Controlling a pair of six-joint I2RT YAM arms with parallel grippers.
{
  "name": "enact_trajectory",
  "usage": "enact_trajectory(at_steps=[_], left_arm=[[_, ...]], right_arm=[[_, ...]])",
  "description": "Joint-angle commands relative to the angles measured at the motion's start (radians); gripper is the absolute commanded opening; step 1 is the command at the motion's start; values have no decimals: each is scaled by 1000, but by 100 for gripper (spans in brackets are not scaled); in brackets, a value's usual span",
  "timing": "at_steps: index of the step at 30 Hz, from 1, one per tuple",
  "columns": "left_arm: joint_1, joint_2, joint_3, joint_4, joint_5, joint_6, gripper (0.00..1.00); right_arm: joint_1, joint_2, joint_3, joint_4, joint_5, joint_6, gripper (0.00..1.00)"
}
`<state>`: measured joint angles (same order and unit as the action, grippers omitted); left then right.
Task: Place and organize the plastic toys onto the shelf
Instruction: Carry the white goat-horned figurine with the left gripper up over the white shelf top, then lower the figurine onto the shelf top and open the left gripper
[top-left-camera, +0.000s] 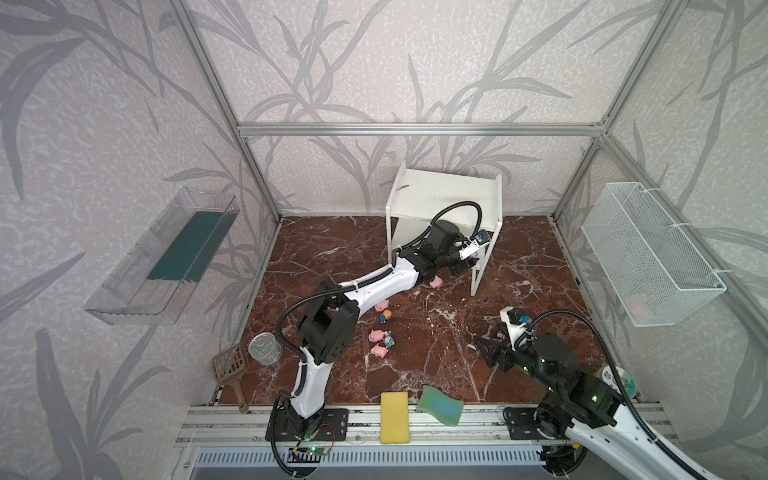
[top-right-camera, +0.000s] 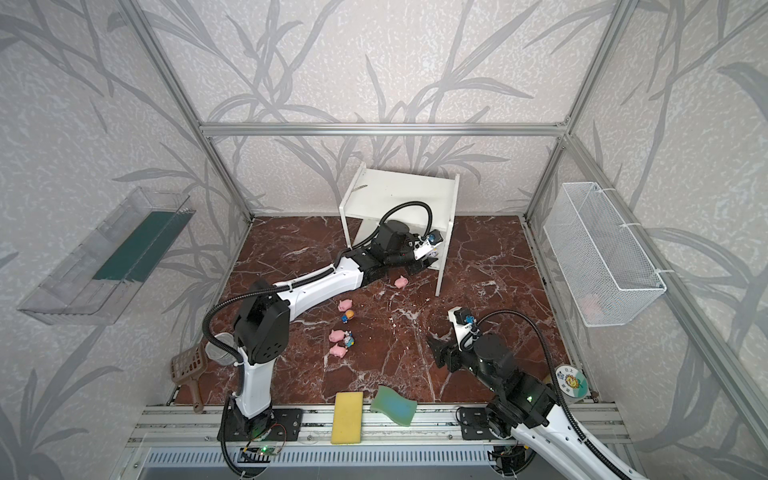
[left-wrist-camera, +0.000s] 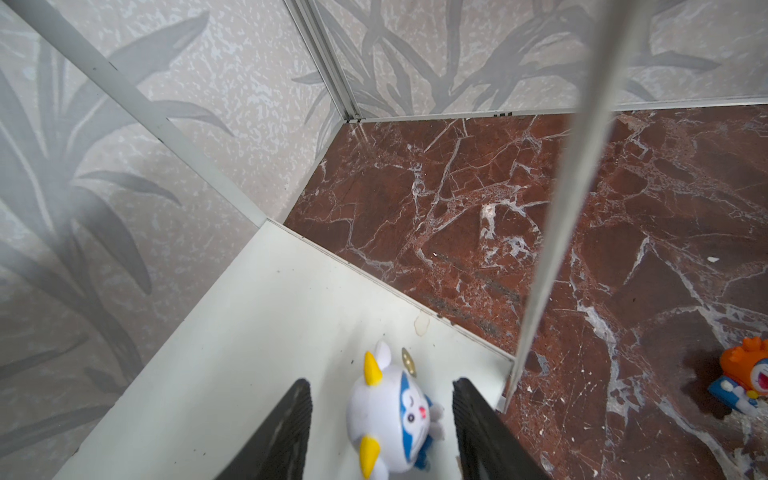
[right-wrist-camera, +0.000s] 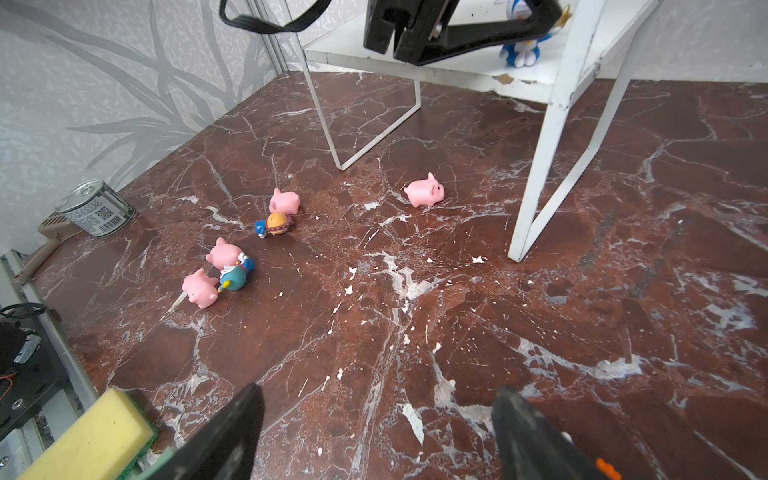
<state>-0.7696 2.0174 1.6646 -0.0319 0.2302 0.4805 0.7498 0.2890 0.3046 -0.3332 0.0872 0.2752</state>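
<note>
Bimanual cell with a red marble floor (top-left-camera: 415, 374), seen from above. The shelf (top-left-camera: 444, 195) stands at the back wall, right of centre in both top views. The left arm reaches from the lower left of the frame into its lower tier. The left gripper (left-wrist-camera: 381, 380) is spread, its two fingers (left-wrist-camera: 286, 428) on either side of a white-hooded figurine (left-wrist-camera: 386, 419) without touching it. This toy rests on the lower board (left-wrist-camera: 249, 332), near that board's corner. The right gripper (right-wrist-camera: 379, 390) is at the lower right of the top views, low over bare floor, jaws wide apart and holding nothing. Most of the other plastic toys are on the floor. One pig (top-left-camera: 435, 283) lies just in front of the shelf, beside the left forearm. Near frame centre a second pig (top-left-camera: 381, 306) touches an orange-headed figurine (top-left-camera: 386, 316). Just below them two more pigs (top-left-camera: 377, 334) (top-left-camera: 379, 351) flank a blue figurine (top-left-camera: 389, 340). An orange figurine (left-wrist-camera: 744, 382) lies on the floor outside the shelf's side panel. A yellow sponge (top-left-camera: 394, 417) and a green sponge (top-left-camera: 440, 405) sit at the front edge.
</note>
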Motion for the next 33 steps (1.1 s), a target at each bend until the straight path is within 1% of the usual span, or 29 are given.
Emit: enact_trajectory(at_steps=[1,14,33], left_arm=[[7,-42,-31,10,-16,17,57],[17,-70,-72,21,-26,9,57],[31,-62,-62,14,-51,11,57]], right_arm=[[3,6,-12,42,-9,-11,86],[3,-15,-19,28,-10,-3,86],[3,-37,-17,8,-9,-2,86]])
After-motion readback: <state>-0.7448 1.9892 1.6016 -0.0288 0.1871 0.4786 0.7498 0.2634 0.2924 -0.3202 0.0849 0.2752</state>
